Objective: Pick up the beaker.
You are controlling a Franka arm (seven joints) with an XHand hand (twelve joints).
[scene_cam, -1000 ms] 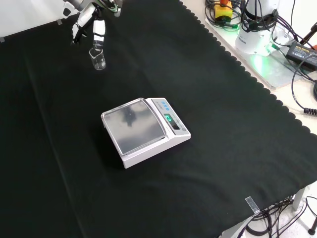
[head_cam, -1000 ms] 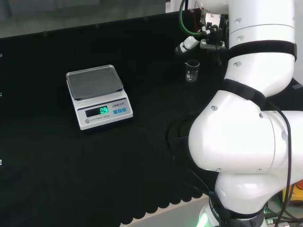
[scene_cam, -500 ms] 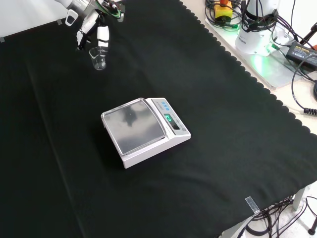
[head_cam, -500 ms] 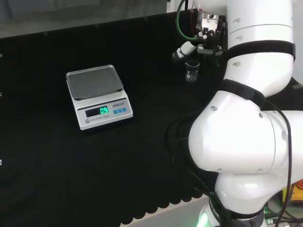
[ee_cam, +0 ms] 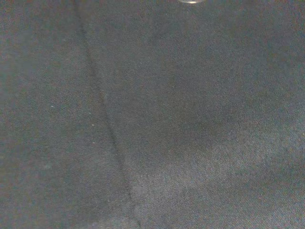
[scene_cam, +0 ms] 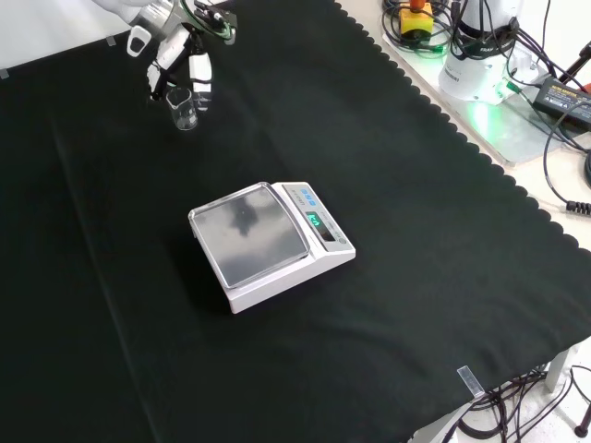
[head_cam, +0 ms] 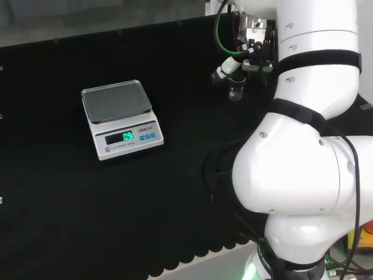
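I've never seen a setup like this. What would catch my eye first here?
Probably the white scale with its glowing green display, standing alone in the middle of the black cloth. Next, the big white arm at the right of the head view. At the far top left of the front view, its black and white hand hangs right over a small clear beaker that stands upright on the cloth.

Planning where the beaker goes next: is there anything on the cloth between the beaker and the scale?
Nothing: in the front view, only bare black cloth lies between the beaker and the scale. The head view agrees.
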